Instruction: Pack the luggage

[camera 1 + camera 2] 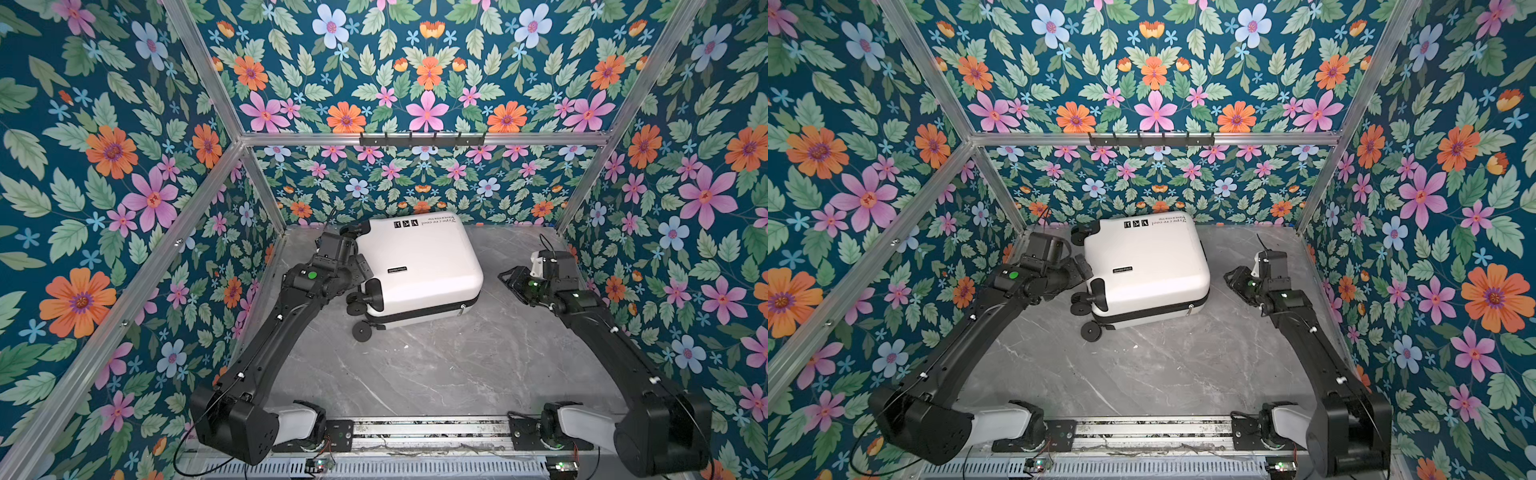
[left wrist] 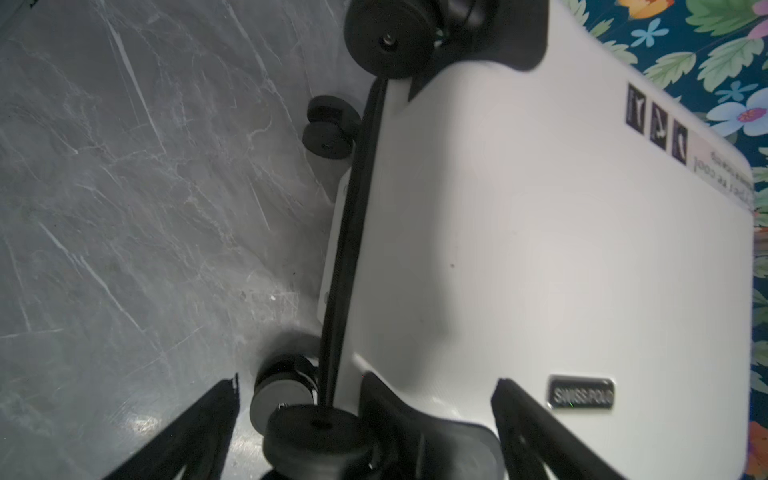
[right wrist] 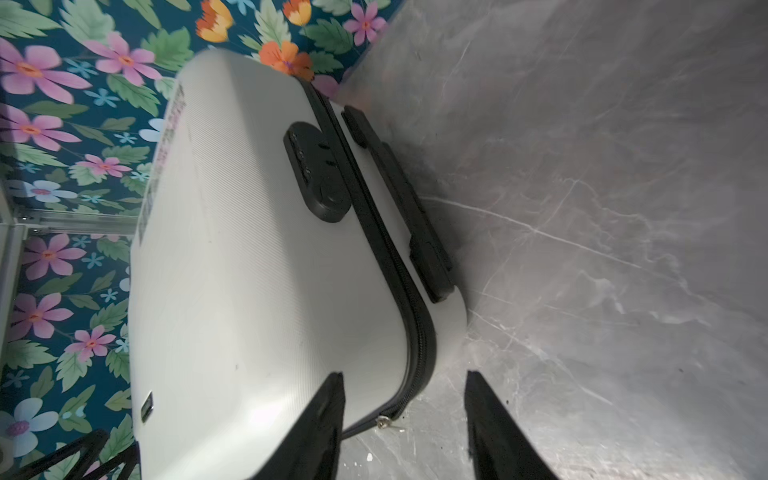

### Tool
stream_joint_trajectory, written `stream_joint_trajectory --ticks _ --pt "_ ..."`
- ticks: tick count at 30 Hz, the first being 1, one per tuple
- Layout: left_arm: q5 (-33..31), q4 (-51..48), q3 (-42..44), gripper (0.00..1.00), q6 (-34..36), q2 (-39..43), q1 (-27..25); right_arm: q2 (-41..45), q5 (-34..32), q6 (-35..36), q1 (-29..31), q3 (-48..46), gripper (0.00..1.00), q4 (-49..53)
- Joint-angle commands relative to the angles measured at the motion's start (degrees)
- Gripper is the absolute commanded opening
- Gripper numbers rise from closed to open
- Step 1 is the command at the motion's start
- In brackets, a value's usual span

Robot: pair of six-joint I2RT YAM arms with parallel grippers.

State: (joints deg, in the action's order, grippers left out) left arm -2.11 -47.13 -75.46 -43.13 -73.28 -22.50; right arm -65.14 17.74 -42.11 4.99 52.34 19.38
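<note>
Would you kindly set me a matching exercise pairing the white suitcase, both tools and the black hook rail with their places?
Things:
1 small white hard-shell suitcase
2 left tool
3 right tool
4 black metal hook rail

Places:
A on the floral back wall
B open, at the suitcase's wheel end
C lying closed on the grey marble table
D open, by the suitcase's handle side, not touching

Pairs: 1-C; 2-B; 3-D; 4-A

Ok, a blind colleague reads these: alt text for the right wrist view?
A closed white suitcase lies on a grey marble table, its black zipper and handle toward the camera. The right gripper, open and holding nothing, points at the corner with the zipper pull.
</note>
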Motion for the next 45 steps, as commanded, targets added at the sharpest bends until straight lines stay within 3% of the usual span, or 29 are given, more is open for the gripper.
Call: stream_joint_trajectory --ticks 1,6,9,12,15,20,23,27,31,45 --pt "3.74 -6.48 -0.22 0.97 -1.39 2.57 0.26 5.77 -2.77 4.49 0.19 -2.61 0.49 2.15" --pt "7.76 -11.74 0.50 0.95 -9.91 7.62 0.33 14.77 -1.87 6.83 0.36 -9.30 0.48 5.03" --pt "9.21 -14.05 2.06 0.94 -19.50 11.35 0.27 17.77 -2.26 7.20 0.76 -12.31 0.47 7.51" --pt "13.95 -8.33 9.61 0.94 -31.81 15.79 0.30 19.07 -3.27 6.63 2.69 -14.50 0.47 7.57" --pt "14.41 0.40 16.91 0.91 -41.98 19.08 0.24 19.27 -9.77 8.37 10.72 -15.15 0.48 6.65" --pt "5.60 5.06 20.38 0.91 -54.00 22.78 0.29 17.86 -21.46 10.48 28.34 -17.27 0.50 0.16" --pt "5.53 14.10 23.77 0.89 -59.82 22.87 0.34 14.59 -25.10 8.66 34.44 -18.08 0.49 -3.21" --pt "7.63 17.40 21.93 0.90 -60.17 18.50 0.18 8.66 -25.84 6.56 37.16 -16.13 0.49 -3.55" --pt "5.71 16.99 20.71 0.92 -60.50 17.07 0.34 5.46 -26.17 6.71 37.61 -14.25 0.49 -3.70" --pt "7.43 26.19 25.88 0.87 -62.44 10.79 0.95 5.54 -27.67 8.23 37.66 -13.86 0.49 -3.72"
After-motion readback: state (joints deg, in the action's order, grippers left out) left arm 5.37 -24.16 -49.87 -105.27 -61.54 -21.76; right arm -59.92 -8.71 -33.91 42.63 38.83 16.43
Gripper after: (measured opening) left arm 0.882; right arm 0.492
